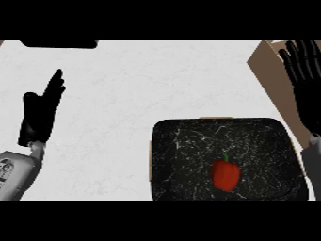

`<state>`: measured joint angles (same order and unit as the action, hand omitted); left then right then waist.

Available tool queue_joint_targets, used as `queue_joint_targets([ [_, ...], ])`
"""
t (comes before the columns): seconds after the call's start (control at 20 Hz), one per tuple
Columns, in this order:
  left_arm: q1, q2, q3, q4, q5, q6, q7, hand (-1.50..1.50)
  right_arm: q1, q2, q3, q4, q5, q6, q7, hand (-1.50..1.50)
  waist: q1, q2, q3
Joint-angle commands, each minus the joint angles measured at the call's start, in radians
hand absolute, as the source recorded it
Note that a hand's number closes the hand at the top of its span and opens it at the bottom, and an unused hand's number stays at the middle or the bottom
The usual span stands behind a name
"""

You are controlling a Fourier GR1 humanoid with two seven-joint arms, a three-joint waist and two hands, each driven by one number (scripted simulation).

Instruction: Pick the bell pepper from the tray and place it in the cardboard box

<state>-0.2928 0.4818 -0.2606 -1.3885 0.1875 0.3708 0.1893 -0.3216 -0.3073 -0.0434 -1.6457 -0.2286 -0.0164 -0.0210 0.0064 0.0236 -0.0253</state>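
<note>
Two robot arms. The left hand [37, 117] is matt black all over, with a slim palm, long tapering fingers [54, 84] and a short thumb. A narrow grey wrist joins it to the left forearm [6, 176], a rounded pale grey shell with a darker recessed patch on its upper face. The right hand [314, 101] is the same black; its fingers [307, 56] show ridged segments with faint grey highlights. The right forearm [320, 169] is smooth mid-grey.

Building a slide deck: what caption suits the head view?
Bell pepper on the dark tray, cardboard box at upper right; left hand and right hand open, clear of the pepper.
</note>
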Motion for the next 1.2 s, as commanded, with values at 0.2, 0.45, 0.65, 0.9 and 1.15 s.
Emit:
queue_joint_targets([
  [0.2,0.112,0.008,0.150,-0.063,0.182,-0.112,-0.074,0.00,0.231,0.006,0.034,-0.238,0.141,-0.211,0.284,-1.50,-0.023,-0.038,0.021],
  [0.45,0.205,-0.004,0.167,-0.132,0.270,-0.163,-0.047,0.00,0.405,0.035,-0.075,-0.319,0.394,-0.451,0.049,-1.50,-0.038,-0.047,0.024],
  [0.65,0.246,0.010,0.187,-0.166,0.288,-0.195,-0.051,0.00,0.594,0.050,0.112,-0.589,0.574,-0.441,0.020,-1.50,-0.031,-0.038,0.023],
  [0.9,0.296,0.030,0.188,-0.224,0.292,-0.219,-0.043,0.00,0.733,-0.095,0.207,-0.672,0.772,-0.280,0.259,-1.50,-0.009,-0.034,0.019],
  [1.15,0.222,0.038,0.218,-0.205,0.315,-0.217,-0.013,0.00,0.786,-0.213,0.228,-0.701,0.955,-0.097,0.522,-1.50,-0.011,-0.019,0.015],
])
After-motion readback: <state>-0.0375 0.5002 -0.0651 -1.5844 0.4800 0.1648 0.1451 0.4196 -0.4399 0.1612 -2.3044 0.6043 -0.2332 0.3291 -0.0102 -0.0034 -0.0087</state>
